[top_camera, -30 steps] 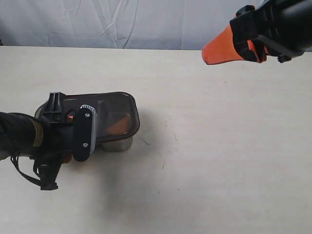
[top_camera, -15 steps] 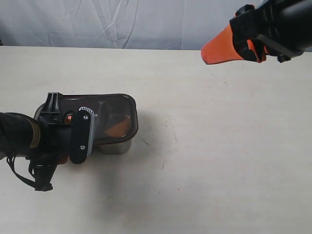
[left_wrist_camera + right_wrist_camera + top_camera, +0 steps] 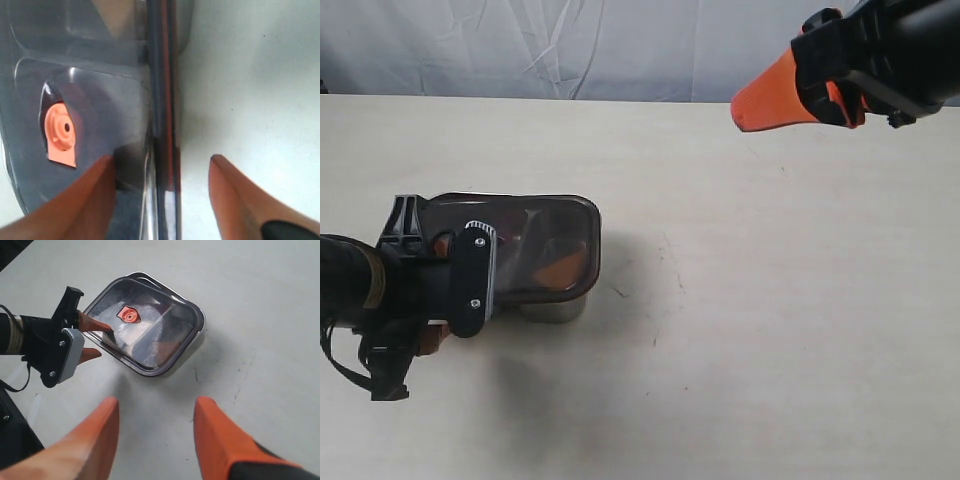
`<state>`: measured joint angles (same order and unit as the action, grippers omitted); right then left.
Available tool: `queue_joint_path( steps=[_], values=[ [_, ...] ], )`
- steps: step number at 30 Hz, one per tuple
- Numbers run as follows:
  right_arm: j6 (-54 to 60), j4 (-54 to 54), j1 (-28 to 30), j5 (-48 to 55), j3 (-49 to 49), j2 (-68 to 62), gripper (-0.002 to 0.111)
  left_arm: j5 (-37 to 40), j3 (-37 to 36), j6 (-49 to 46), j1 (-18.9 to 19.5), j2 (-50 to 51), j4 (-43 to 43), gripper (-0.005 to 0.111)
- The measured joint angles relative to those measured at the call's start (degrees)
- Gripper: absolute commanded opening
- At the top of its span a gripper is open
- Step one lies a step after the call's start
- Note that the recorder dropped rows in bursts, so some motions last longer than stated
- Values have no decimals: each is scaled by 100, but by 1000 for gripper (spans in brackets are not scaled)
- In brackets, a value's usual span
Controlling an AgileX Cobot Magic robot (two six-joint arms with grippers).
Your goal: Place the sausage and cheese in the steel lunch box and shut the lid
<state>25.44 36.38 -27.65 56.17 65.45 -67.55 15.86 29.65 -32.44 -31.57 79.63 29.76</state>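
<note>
On table (image 3: pixel 740 350): one lid (image 3: pixel 545 240) atop one steel lunch box (image 3: pixel 554 308) | left pincer (image 3: pixel 161 159) splayed astride its rim | right pincer (image 3: pixel 156 400) splayed

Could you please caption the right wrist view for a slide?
Left pincer straddles the edge of the dark translucent plastic lid sitting on the shiny steel lunch box; right pincer open above.
</note>
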Motion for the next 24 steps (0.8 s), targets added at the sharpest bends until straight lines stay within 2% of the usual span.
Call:
queue_joint_path(
  steps=[9, 14, 17, 20, 21, 24],
  values=[
    [22, 0, 0, 0, 0, 0, 46, 118, -21, 0, 0, -721, -32, 54],
    [22, 0, 0, 0, 0, 0, 46, 288, -31, 27, 0, -1354, -450, 52],
    [22, 0, 0, 11, 0, 0, 46, 802, -31, 78, 0, -1707, -553, 34],
    [22, 0, 0, 11, 0, 0, 46, 1396, -31, 354, 0, -2052, -595, 4],
    [22, 0, 0, 11, 0, 0, 46, 1574, -31, 460, 0, -2144, -608, 1],
    [22, 0, 0, 11, 0, 0, 46, 1938, -31, 1006, 0, -2464, -689, 0]
  ],
)
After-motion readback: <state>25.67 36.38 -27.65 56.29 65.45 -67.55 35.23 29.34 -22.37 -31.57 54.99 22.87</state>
